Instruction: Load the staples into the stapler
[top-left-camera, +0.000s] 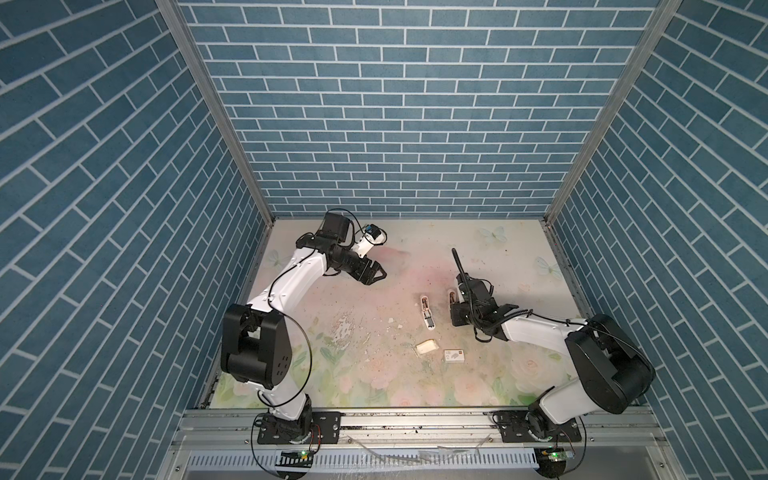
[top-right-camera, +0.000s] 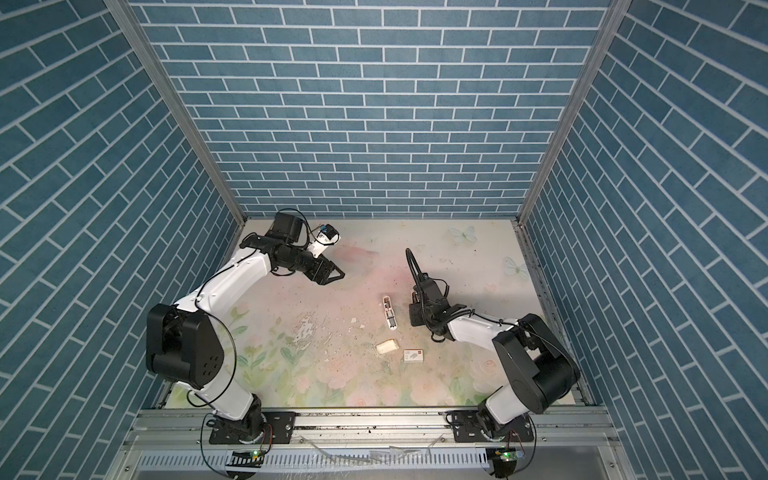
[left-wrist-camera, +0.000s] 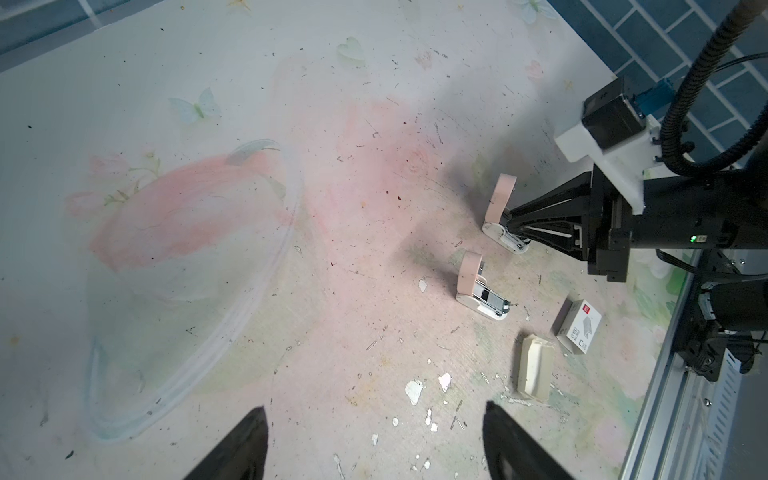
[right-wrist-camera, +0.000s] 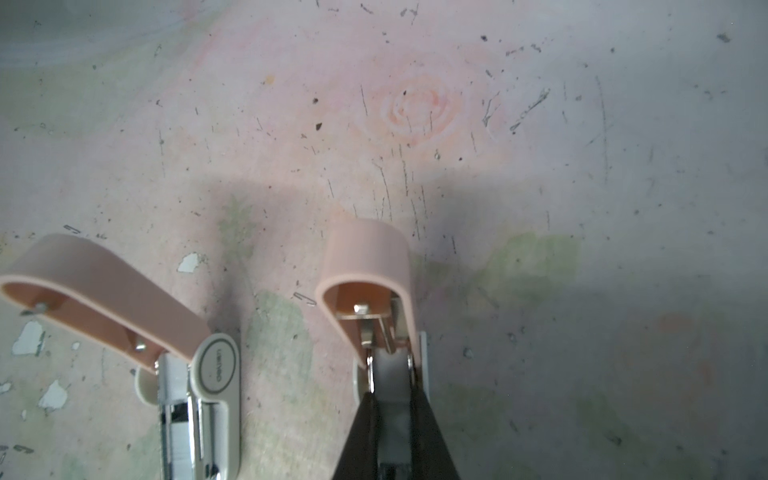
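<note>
A blue brick-patterned wall (top-left-camera: 374, 124) is enclosing a worn floral table (top-left-camera: 374, 266) on three sides in both top views, and white flakes (top-left-camera: 343, 330) are lying on the table near its middle.

Right of centre in a top view, the right gripper (right-wrist-camera: 390, 395) is reaching down into the right-hand stapler (top-left-camera: 452, 296), which is resting on the table with its pink lid (right-wrist-camera: 368, 257) swung up. The gripper's fingers (right-wrist-camera: 428, 436) are pinched close together over the stapler's open channel, and a pale grey strip (right-wrist-camera: 390, 409) is showing between them. Whether that strip is the staples or part of the stapler cannot be told. The left wrist view is showing the same gripper (left-wrist-camera: 509, 220) at middle right, with its tips at the stapler's base.

Just beside it, towards the centre of the frame, the second stapler (top-left-camera: 427, 311) is lying apart from both arms, also with its lid raised. Below the two staplers, a cream tray (top-left-camera: 427, 347) and a small white box with a red mark (top-left-camera: 454, 356) are sitting side by side.

In the upper left of the table, the left gripper (top-left-camera: 380, 275) is hovering well apart from everything. Its fingers (left-wrist-camera: 249, 440) are spread wide and holding nothing.
</note>
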